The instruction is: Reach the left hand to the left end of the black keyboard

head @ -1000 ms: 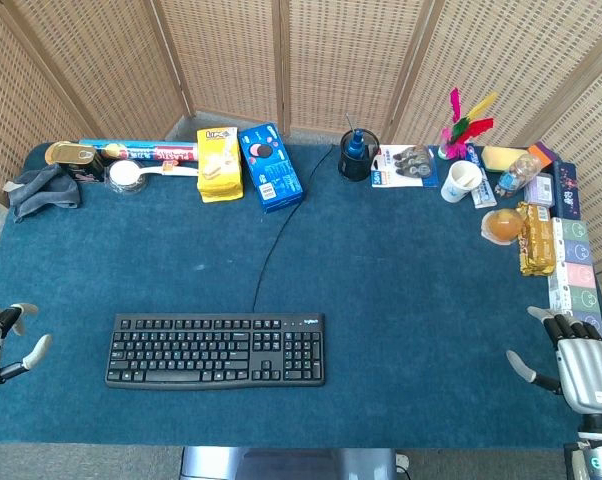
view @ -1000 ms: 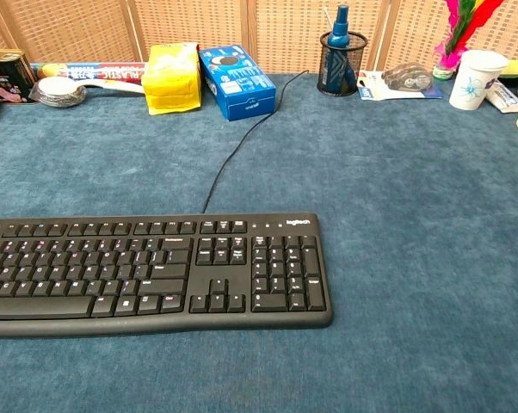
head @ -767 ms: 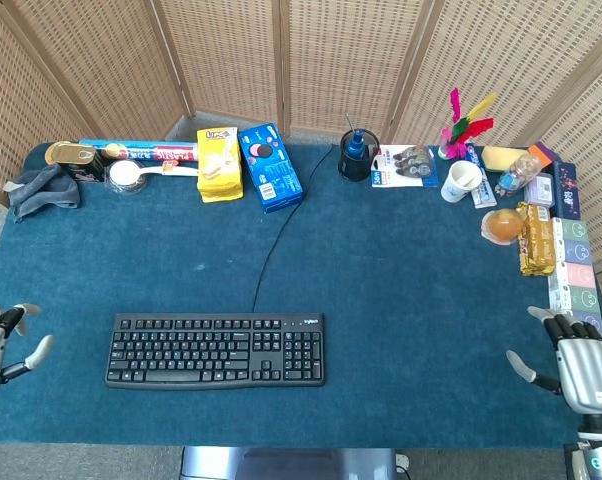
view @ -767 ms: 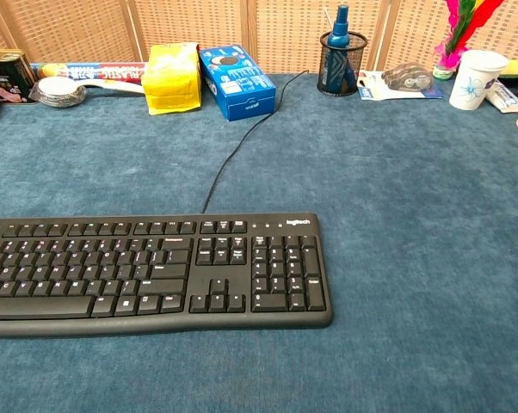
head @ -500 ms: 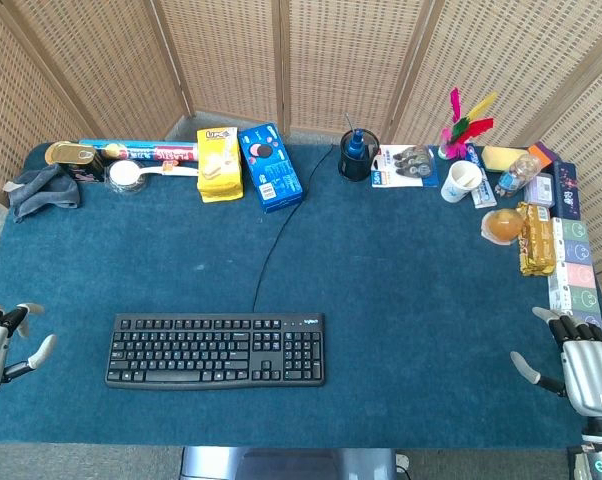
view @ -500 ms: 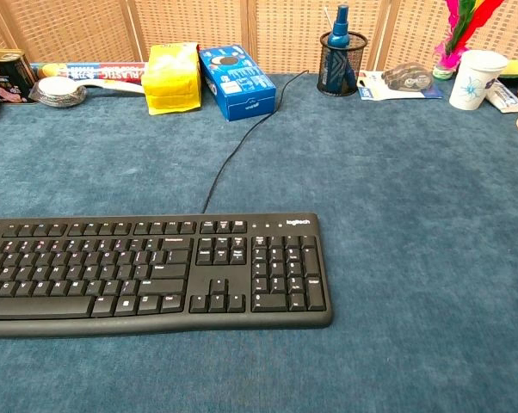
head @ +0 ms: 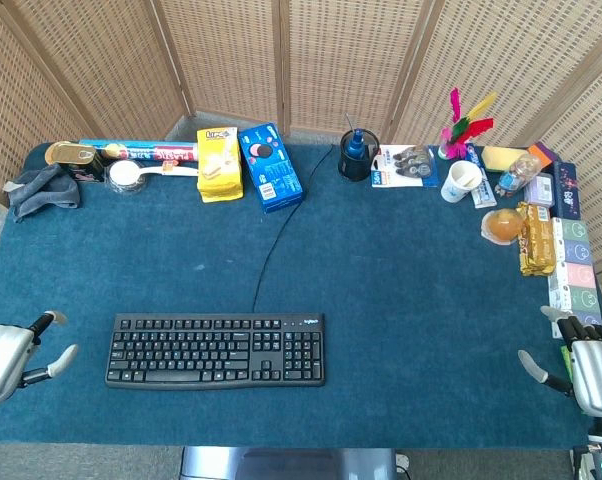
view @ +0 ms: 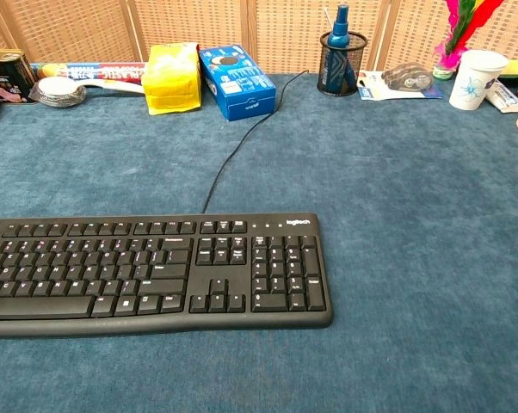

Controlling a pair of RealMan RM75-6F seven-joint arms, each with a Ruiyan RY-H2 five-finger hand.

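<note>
The black keyboard (head: 216, 350) lies flat near the front of the blue table, its cable running back toward the boxes; in the chest view the keyboard (view: 156, 271) fills the lower left, its left end cut off by the frame. My left hand (head: 16, 360) hovers at the table's front left corner, a short gap left of the keyboard's left end, fingers apart and holding nothing. My right hand (head: 589, 360) sits at the front right corner, fingers spread, empty. Neither hand shows in the chest view.
Along the back edge stand a tin (head: 73, 158), a yellow box (head: 219, 162), a blue box (head: 270, 166), a pen holder (head: 358, 155) and a paper cup (head: 462, 181). A grey cloth (head: 41, 190) lies back left. Snack packs (head: 566, 250) line the right edge.
My left hand has moved rightward and turned, coming nearer the keyboard's left end. My right hand has slid slightly right and down. The keyboard has not moved.
</note>
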